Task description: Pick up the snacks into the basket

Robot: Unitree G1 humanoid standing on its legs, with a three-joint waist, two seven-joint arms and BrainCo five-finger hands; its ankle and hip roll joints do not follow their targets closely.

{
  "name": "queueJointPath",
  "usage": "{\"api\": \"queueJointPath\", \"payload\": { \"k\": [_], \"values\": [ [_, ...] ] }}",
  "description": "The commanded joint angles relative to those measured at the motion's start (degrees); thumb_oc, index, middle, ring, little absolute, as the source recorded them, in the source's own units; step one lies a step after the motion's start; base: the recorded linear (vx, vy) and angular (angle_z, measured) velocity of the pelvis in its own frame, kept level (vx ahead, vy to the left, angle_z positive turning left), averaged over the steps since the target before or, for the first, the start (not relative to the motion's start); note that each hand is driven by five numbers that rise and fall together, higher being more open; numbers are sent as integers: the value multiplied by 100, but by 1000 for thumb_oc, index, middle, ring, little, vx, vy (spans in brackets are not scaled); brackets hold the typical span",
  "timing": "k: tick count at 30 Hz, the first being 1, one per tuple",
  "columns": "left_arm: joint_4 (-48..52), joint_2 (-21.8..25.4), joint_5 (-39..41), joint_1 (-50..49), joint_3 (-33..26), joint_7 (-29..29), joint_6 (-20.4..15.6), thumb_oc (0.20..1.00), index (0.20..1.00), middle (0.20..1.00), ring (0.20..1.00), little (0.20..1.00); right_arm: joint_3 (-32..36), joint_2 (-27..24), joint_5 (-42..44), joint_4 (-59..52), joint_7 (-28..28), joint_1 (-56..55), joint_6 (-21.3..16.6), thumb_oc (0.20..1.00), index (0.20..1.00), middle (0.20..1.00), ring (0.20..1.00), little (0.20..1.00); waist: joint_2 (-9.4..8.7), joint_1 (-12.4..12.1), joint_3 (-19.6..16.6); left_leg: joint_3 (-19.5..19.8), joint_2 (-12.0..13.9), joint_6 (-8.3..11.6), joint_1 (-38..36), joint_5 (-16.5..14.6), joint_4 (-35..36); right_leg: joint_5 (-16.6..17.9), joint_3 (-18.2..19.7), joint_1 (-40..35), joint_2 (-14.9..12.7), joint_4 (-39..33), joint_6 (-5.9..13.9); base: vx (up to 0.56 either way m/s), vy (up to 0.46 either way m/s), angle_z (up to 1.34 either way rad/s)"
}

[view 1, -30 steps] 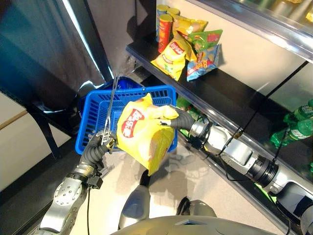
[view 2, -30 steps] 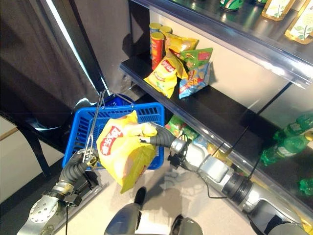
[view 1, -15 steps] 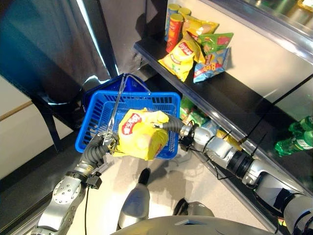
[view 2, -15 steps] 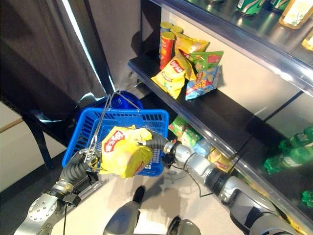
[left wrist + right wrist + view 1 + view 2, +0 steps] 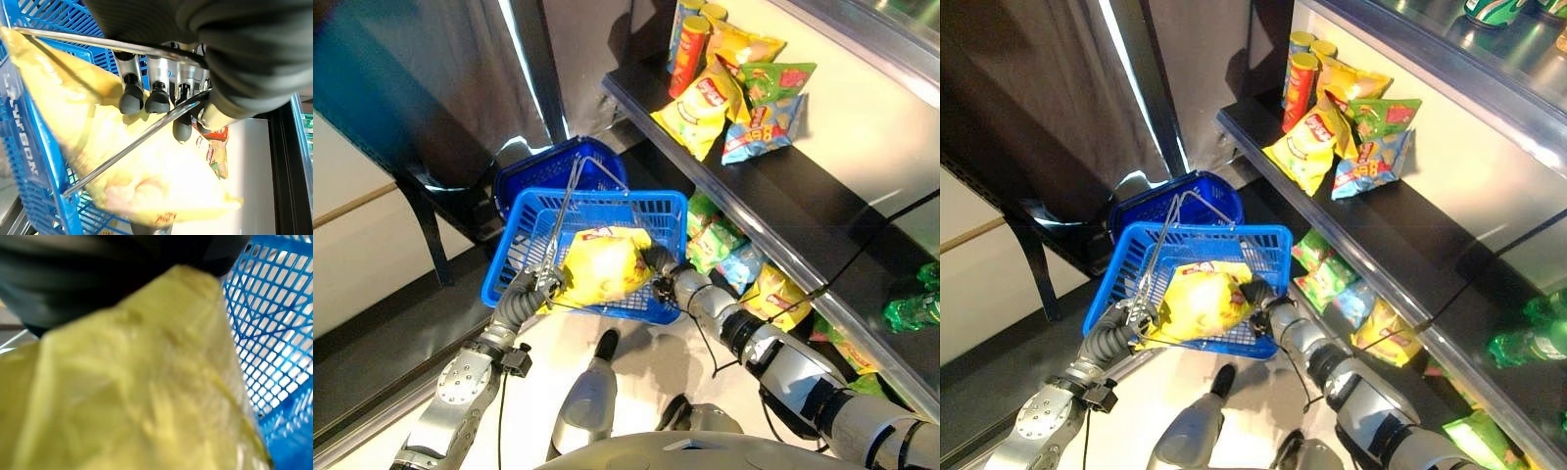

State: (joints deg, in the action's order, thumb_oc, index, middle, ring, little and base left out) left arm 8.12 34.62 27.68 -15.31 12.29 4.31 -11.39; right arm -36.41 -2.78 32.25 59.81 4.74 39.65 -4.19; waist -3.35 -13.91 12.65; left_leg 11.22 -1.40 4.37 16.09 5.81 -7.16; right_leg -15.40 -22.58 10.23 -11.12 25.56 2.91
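A blue plastic basket (image 5: 658, 208) hangs from its wire handle (image 5: 565, 217), and my left hand (image 5: 522, 302) is shut on that handle; its fingers (image 5: 152, 94) curl round the wires. A large yellow chip bag (image 5: 599, 266) lies tilted inside the basket, over its near rim. My right hand (image 5: 660, 266) grips the bag's right end at the basket's near right corner. From the right wrist, the bag (image 5: 137, 396) sits very close against the blue mesh (image 5: 274, 333). More snack bags (image 5: 700, 106) and tubes (image 5: 688, 44) stand on the dark shelf (image 5: 803, 201).
A second blue basket (image 5: 536, 172) sits behind the held one. Lower shelves to the right carry more snack packets (image 5: 734, 266) and green bottles (image 5: 913, 311). A dark stand (image 5: 431, 211) is on the left, with pale floor below.
The bag has come down from above the basket's near side into the basket, my right hand going down with it. The camera has shifted too. My left hand keeps the handle.
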Motion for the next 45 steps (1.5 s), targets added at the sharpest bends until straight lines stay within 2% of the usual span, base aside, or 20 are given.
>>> {"api": "queueJointPath", "payload": {
  "k": [1, 6, 11, 12, 13, 14, 20, 27, 32, 40, 45],
  "values": [
    [1046, -321, 124, 773, -243, -53, -814, 200, 200, 200, 200, 200, 484, -132, 288, 851, 420, 558, -138, 200, 200, 200, 200, 200, 22, -159, -138, -264, -354, -535, -72, -453, -319, 1204, 35, 281, 68, -508, 111, 0, 0, 0],
    [986, -406, 100, 846, -159, -109, -826, 200, 200, 200, 200, 200, 1046, -276, 172, 1642, 820, 955, -146, 200, 200, 200, 200, 200, 98, -191, -112, -268, -347, -538, -46, -484, -365, 1206, 49, 305, 69, -481, 118, 0, 0, 0],
    [850, -505, 70, 848, -119, -219, -840, 200, 200, 200, 200, 200, 1260, -270, 261, 1625, 948, 913, -206, 200, 200, 200, 200, 200, 131, -134, -108, -326, -322, -549, -80, -509, -339, 1210, 144, 336, 104, -487, 125, 3, 2, -1],
    [831, -519, 72, 838, -106, -244, -848, 200, 200, 200, 200, 200, 1310, -274, 277, 1637, 1001, 924, -231, 489, 489, 489, 489, 489, 132, -128, -103, -352, -316, -554, -90, -521, -347, 1217, 162, 338, 107, -485, 129, 14, 14, -4],
    [814, -535, 67, 822, -110, -277, -848, 200, 200, 200, 200, 200, 1344, -275, 278, 1597, 1048, 907, -250, 639, 639, 639, 639, 639, 136, -107, -101, -373, -311, -557, -97, -529, -347, 1222, 191, 332, 116, -501, 135, 9, 12, -4],
    [807, -542, 65, 807, -112, -288, -847, 200, 200, 200, 200, 200, 1353, -278, 259, 1573, 1066, 887, -266, 1000, 1000, 1000, 1000, 1000, 143, -86, -105, -396, -303, -561, -105, -536, -345, 1229, 213, 344, 121, -497, 138, 8, 15, -4],
    [774, -556, 79, 726, -176, -363, -883, 200, 200, 200, 200, 200, 1365, -379, 414, 1028, 1072, 656, -352, 1000, 1000, 1000, 1000, 1000, 137, 114, -159, -495, -266, -563, -153, -575, -330, 1245, 343, 378, 144, -506, 147, 10, 15, -10],
    [730, -564, 148, 533, -301, -436, -890, 200, 200, 200, 200, 200, 1184, -655, 439, -439, 1015, 199, -444, 1000, 1000, 1000, 1000, 1000, 136, 356, -124, -643, -228, -576, -157, -573, -317, 1302, 478, 461, 170, -524, 148, -2, 14, -14],
    [649, -572, 217, 468, -370, -452, -878, 200, 200, 200, 200, 200, 970, -902, 461, -1887, 859, -279, -514, 1000, 1000, 1000, 1000, 1000, 128, 506, -102, -737, -191, -582, -181, -567, -272, 1327, 551, 500, 190, -551, 150, -1, 2, -13],
    [589, -494, 138, 414, -486, -425, -900, 200, 200, 200, 200, 200, 1025, -1836, 900, -4397, 49, -1424, -767, 1000, 1000, 1000, 1000, 1000, 103, 718, -136, -804, -177, -590, -236, -579, -205, 1339, 626, 516, 176, -597, 186, 16, -1, -8],
    [570, -451, 90, 376, -521, -383, -921, 200, 200, 200, 200, 200, 1260, -2414, 1044, -5490, -382, -2033, -875, 1000, 1000, 1000, 1000, 1000, 95, 833, -183, -860, -173, -600, -277, -593, -170, 1367, 711, 533, 188, -649, 213, 7, 2, -2]
  ]
}}
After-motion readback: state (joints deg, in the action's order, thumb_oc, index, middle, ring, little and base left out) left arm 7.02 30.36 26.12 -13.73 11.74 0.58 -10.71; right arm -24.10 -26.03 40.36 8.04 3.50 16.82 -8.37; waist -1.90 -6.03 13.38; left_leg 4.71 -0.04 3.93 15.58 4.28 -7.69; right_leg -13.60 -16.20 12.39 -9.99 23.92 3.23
